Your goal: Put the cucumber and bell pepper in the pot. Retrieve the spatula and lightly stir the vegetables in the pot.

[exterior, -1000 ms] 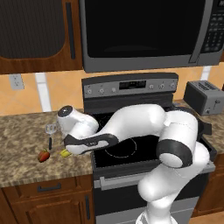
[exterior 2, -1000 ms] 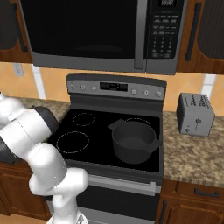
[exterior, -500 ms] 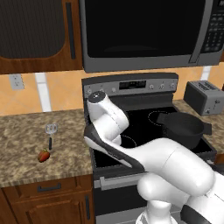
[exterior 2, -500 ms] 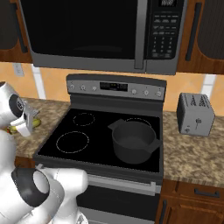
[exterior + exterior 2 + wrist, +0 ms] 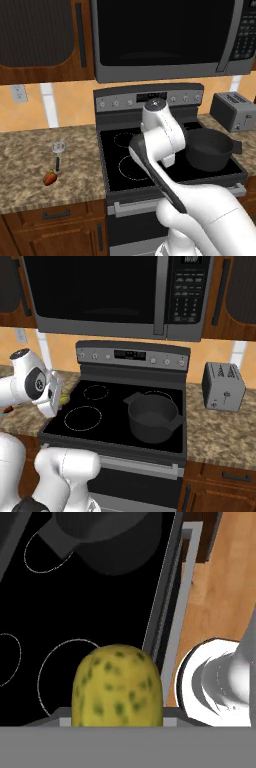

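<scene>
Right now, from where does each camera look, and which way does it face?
Left base view: behind the arm's left, facing the stove, with the bell pepper and spatula on the counter; the white arm rises centre-right.
Right base view: behind its right, facing the same stove and pot; the arm stands at left.
Hand view: on the hand, looking along the gripper past the cucumber to the pot.

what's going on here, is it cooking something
The robot arm is carrying the cucumber over the black stovetop, heading for the dark pot, which looks empty. The gripper is closed on the cucumber. The red bell pepper and the spatula lie on the granite counter left of the stove, untouched.
</scene>
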You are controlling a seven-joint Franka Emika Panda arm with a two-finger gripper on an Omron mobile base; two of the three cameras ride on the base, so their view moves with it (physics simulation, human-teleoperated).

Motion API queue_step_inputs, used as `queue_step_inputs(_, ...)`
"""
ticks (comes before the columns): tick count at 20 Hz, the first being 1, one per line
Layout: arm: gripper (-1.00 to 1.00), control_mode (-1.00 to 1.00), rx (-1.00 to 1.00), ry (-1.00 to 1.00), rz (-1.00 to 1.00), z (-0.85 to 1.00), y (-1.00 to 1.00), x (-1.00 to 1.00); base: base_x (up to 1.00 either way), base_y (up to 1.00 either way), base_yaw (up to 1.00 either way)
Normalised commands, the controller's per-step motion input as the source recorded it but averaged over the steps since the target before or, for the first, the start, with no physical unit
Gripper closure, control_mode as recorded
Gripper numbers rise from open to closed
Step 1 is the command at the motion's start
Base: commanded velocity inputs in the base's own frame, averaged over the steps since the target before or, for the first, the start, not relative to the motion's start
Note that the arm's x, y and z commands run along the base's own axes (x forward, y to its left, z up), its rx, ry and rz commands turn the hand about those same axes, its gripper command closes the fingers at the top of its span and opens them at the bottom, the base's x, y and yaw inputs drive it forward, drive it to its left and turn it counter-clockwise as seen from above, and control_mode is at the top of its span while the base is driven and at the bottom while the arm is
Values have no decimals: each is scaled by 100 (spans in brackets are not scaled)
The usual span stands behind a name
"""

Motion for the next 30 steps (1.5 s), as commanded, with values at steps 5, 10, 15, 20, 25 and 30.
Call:
queue_step_inputs(5,100,-100,0,4,-20,19,-100,3,0,0,0)
queue_step_inputs(10,100,-100,1,7,-21,22,-100,11,0,0,0)
queue_step_inputs(15,100,-100,4,7,-21,14,-100,35,0,0,0)
queue_step_inputs(20,100,-100,8,6,-15,1,-100,47,0,0,0)
queue_step_inputs(25,100,-100,4,0,-4,-15,-88,40,0,0,0)
queue_step_inputs(30,100,-100,3,1,0,-38,-53,34,0,0,0)
